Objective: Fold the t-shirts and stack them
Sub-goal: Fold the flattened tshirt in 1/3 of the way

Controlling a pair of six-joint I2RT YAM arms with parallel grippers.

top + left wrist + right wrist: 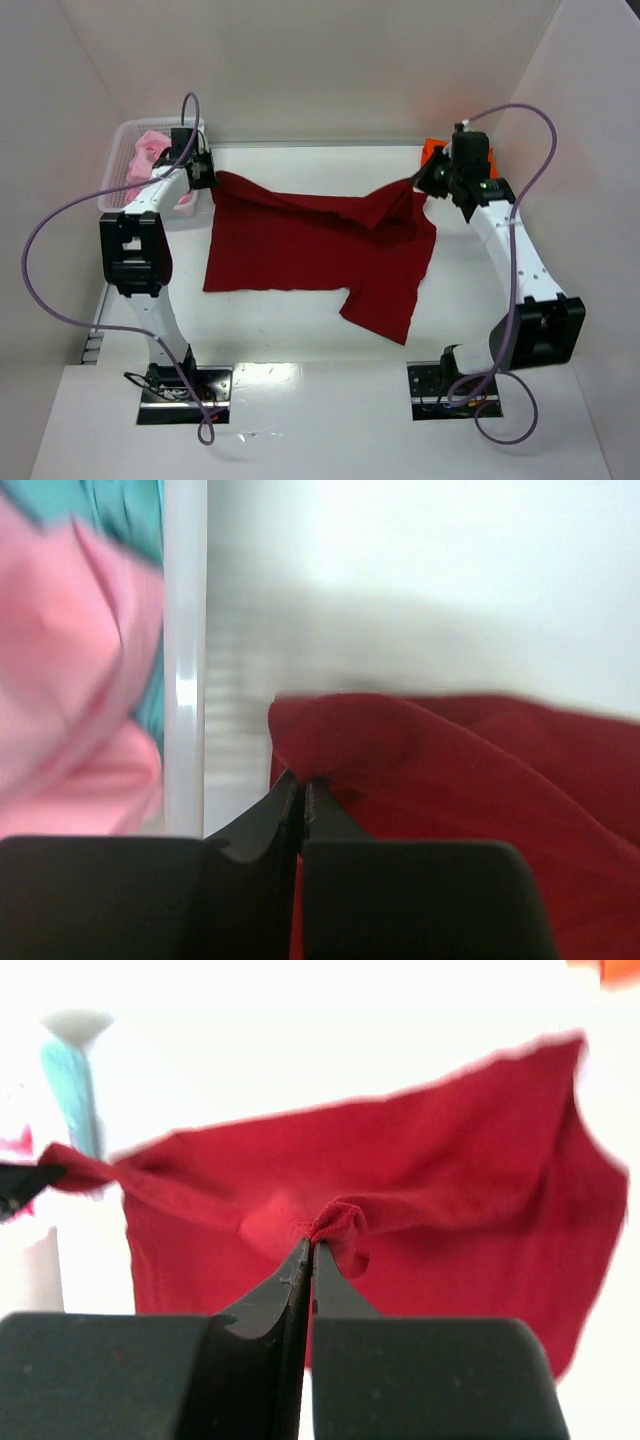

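Top view: red shirt is spread on the table, one corner just beside the basket, the rest running away from it. That corner is pinched by the left claw. The opposite corner, well apart from the basket, is pinched by the right claw. A pink shirt is seen in the basket. An orange shirt lies farthest from it, behind the right claw.

Left wrist: jaws are clenched on a small fold of red cloth right next to the basket wall. A teal shirt is seen inside with the pink one.

Right wrist: jaws are clenched on a bunched nub of red cloth, and the shirt is stretched back toward the basket.

Risks, as judged: both holds are thin edge pinches, so cloth could be lost under a hard pull. The basket-side corner could be snagged on the rim. The doubled-over cloth at the end away from the basket could get locked into a crooked fold.
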